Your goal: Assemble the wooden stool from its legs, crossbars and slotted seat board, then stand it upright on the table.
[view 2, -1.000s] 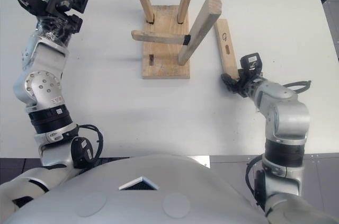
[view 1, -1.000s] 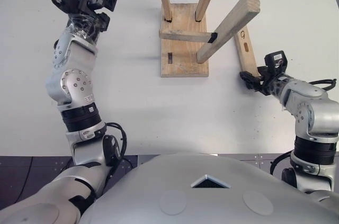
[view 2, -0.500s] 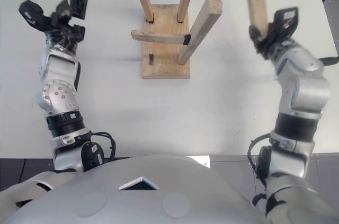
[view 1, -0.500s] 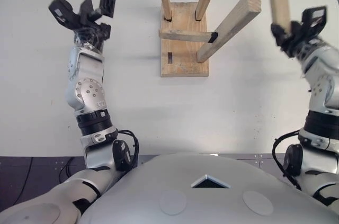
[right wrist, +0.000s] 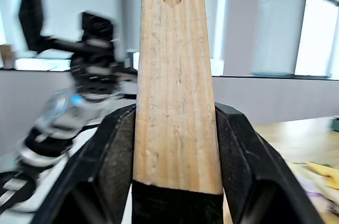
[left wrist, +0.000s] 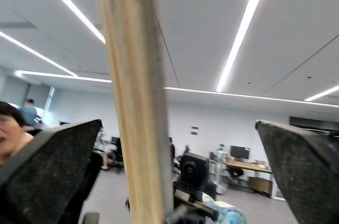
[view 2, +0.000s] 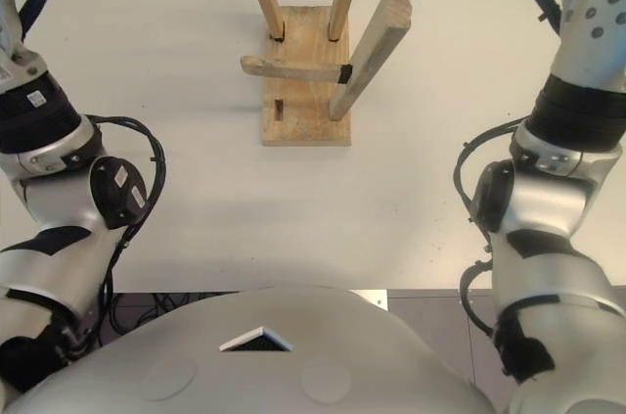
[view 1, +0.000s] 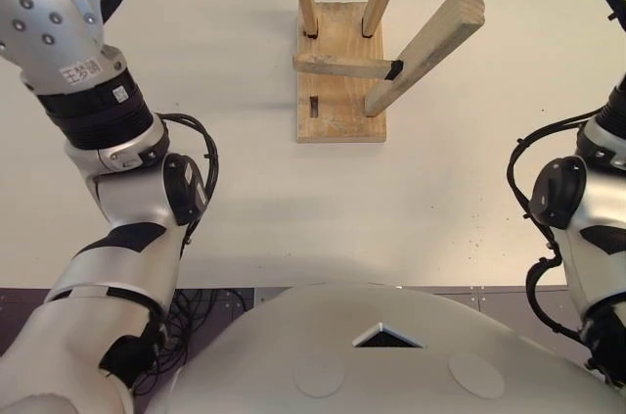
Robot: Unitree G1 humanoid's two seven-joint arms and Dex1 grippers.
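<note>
Right gripper (right wrist: pixel 177 128) clamped on slotted wooden leg (right wrist: pixel 174 70) projecting past its fingertips, left gripper (left wrist: pixel 177 155) spread wide, leg in front of its pads.

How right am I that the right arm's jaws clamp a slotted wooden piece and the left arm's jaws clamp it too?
Half right. The right arm's jaws clamp the slotted wooden piece, but the left arm's jaws stand wide open with the piece in front of them, unclamped; the left wrist view shows it.
</note>
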